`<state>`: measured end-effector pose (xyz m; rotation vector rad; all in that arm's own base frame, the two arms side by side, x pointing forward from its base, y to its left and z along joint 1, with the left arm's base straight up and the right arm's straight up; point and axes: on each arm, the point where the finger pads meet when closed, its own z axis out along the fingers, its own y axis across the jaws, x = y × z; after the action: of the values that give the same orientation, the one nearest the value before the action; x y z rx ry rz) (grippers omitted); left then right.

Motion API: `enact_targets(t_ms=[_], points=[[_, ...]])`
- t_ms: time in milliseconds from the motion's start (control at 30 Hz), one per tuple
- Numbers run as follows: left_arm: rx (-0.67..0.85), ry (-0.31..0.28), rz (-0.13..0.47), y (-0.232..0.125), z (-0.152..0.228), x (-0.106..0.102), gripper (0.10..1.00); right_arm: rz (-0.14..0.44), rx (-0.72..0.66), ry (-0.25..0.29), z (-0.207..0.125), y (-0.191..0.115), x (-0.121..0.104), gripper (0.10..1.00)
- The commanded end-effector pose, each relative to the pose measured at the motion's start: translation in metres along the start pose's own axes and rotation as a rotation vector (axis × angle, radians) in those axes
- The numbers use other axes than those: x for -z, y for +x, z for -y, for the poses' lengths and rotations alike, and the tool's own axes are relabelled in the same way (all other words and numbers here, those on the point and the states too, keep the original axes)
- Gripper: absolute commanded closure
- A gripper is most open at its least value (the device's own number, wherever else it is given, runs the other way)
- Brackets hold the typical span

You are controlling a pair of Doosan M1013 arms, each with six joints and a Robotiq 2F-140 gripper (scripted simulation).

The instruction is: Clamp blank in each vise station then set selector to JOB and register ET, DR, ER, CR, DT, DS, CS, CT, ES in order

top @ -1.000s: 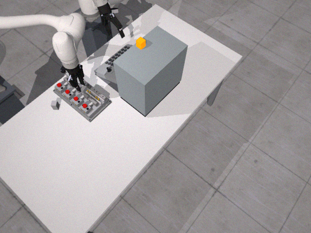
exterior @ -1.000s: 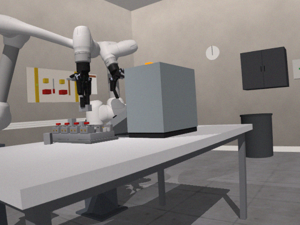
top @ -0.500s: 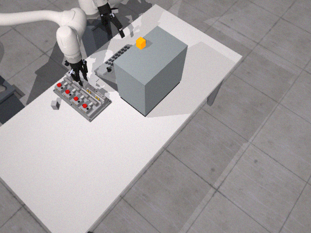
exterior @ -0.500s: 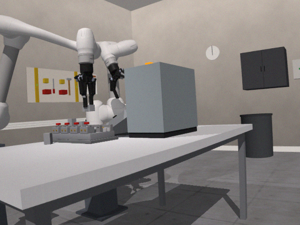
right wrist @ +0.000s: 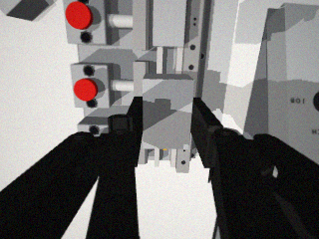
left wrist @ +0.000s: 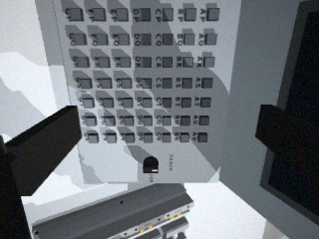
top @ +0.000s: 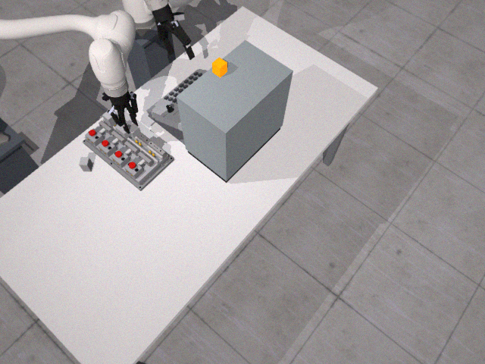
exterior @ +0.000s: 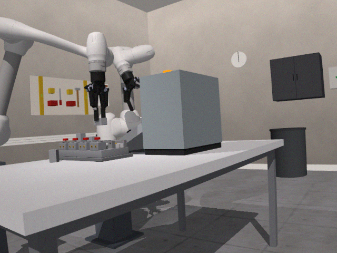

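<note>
From the top view, you see the right gripper [top: 132, 129] [exterior: 99, 119] [right wrist: 166, 112] over the vise fixture [top: 141, 186] [exterior: 101, 158] [right wrist: 196, 30], while the left gripper [top: 181, 58] [exterior: 131, 108] [left wrist: 168, 121] hangs near the button panel [top: 158, 111] [left wrist: 110, 166] [right wrist: 299, 65]. This view gives you the whole row of four red knobs [top: 118, 154] [exterior: 86, 138] [right wrist: 86, 90], a loose grey block [top: 86, 163] [exterior: 53, 156] on the table [top: 129, 250] [exterior: 136, 187] just beside the fixture, and the bright amber lamp [top: 220, 67] [exterior: 167, 71] on the cabinet [top: 235, 98] [exterior: 163, 114]. What the right fingers carry is hard to make out here. The exterior view shows you that load: a grey blank [exterior: 100, 121] [right wrist: 167, 112], raised above the fixture, with the right gripper pointing straight down. The cabinet hides the panel and part of the left gripper, whose arm leans. In the left wrist view, your left fingers are spread wide and empty over the panel, its lettered keys readable only in part; you cannot tell the setting of the selector [left wrist: 151, 164]. In the right wrist view, your right fingers grip the blank on two opposite sides. It covers part of the fixture below, and just two red knobs show.
</note>
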<state>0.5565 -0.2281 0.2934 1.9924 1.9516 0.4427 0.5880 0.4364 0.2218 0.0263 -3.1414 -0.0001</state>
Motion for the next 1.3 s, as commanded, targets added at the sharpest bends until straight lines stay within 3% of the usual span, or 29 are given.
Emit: enact_targets(t_ms=[0, 467, 967, 1267], points=[[0.0, -0.001, 0.0, 0.0, 0.0, 0.0, 0.098, 0.001, 0.0, -0.001, 0.0, 0.0, 0.001, 0.999], [0.0, -0.001, 0.0, 0.0, 0.0, 0.0, 0.098, 0.001, -0.019, -0.001, -0.001, 0.0, -0.004, 0.999], [0.0, -0.001, 0.0, 0.0, 0.0, 0.0, 0.098, 0.001, -0.019, -0.001, -0.002, 0.0, -0.059, 0.999], [0.0, -0.001, 0.0, 0.0, 0.0, 0.0, 0.098, 0.001, -0.019, -0.001, -0.003, 0.0, -0.073, 0.999]])
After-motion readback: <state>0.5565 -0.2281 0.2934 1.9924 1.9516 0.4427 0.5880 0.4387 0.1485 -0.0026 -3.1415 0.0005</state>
